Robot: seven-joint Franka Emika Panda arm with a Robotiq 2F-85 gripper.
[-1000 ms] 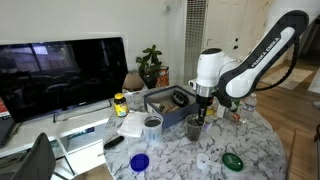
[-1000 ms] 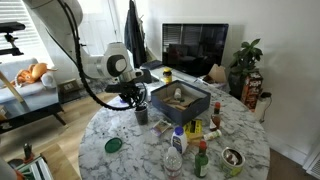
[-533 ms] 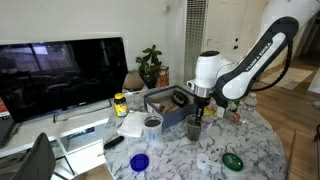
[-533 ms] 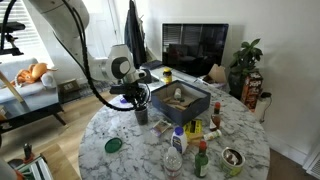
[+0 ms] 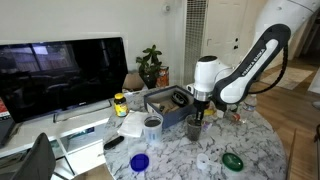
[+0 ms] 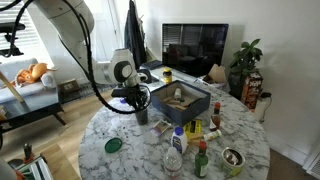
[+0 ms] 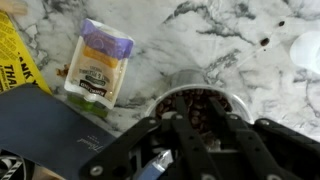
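Note:
My gripper (image 5: 200, 112) (image 6: 139, 103) points straight down into a dark cup (image 5: 195, 128) (image 6: 141, 114) near the middle of the marble table. In the wrist view the cup (image 7: 185, 80) is full of coffee beans (image 7: 198, 116). The gripper (image 7: 197, 100) has both black fingers reaching inside the rim, a narrow gap apart, with beans showing between them. Nothing is clearly gripped. A small blue-and-silver object (image 7: 158, 167) shows low beside the fingers; what it is cannot be told.
A dark box (image 5: 165, 100) (image 6: 182, 100) stands right beside the cup. A purple-and-yellow packet (image 7: 100, 62) lies nearby. Around the table are a blue lid (image 5: 139, 161), a green lid (image 5: 233, 160) (image 6: 113, 145), several bottles (image 6: 176, 148) and a yellow jar (image 5: 120, 103).
The arm's upper links have shifted slightly while the gripper stays over the cup. The fingers look a little closer together.

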